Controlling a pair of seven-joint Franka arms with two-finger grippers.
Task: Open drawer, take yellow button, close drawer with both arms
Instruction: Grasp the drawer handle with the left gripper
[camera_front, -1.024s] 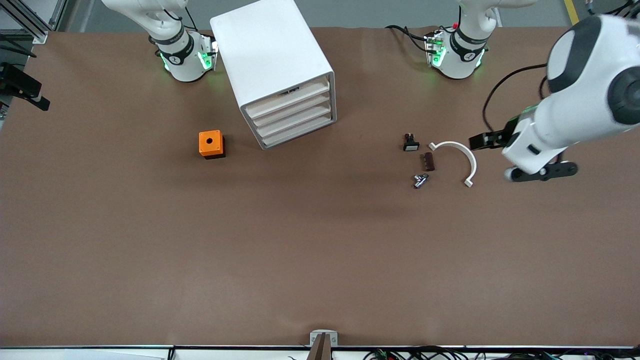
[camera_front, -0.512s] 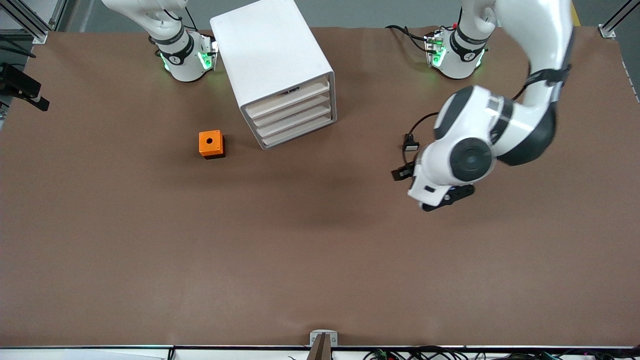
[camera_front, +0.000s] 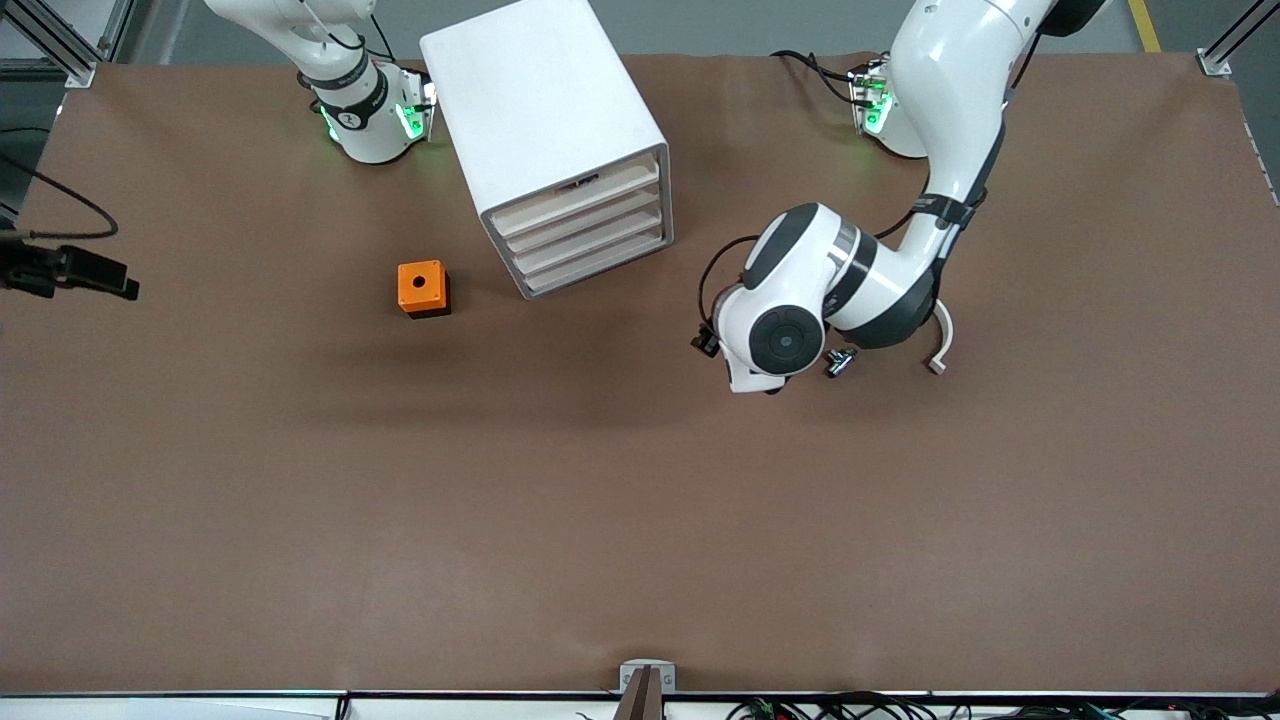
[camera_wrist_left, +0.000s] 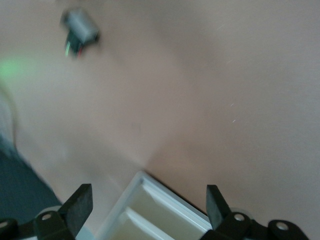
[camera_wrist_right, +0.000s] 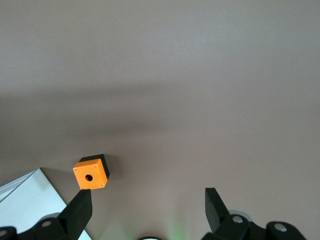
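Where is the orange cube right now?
In the front view the orange cube sits on the table beside the white cabinet, toward the right arm's end and slightly nearer the camera than the cabinet's drawer fronts.

Robotics lab: brown-covered table (camera_front: 600, 500), two mounted arms (camera_front: 940, 120).

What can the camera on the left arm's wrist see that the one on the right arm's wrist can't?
Only the left wrist view shows the open left gripper, the cabinet's tray drawers seen from close above, and a small blurred grey part on the table.

Only the right wrist view shows the open right gripper and the orange cube with a round hole, standing beside the cabinet's corner.

Both show the brown table and a piece of the white cabinet. Neither shows the button.
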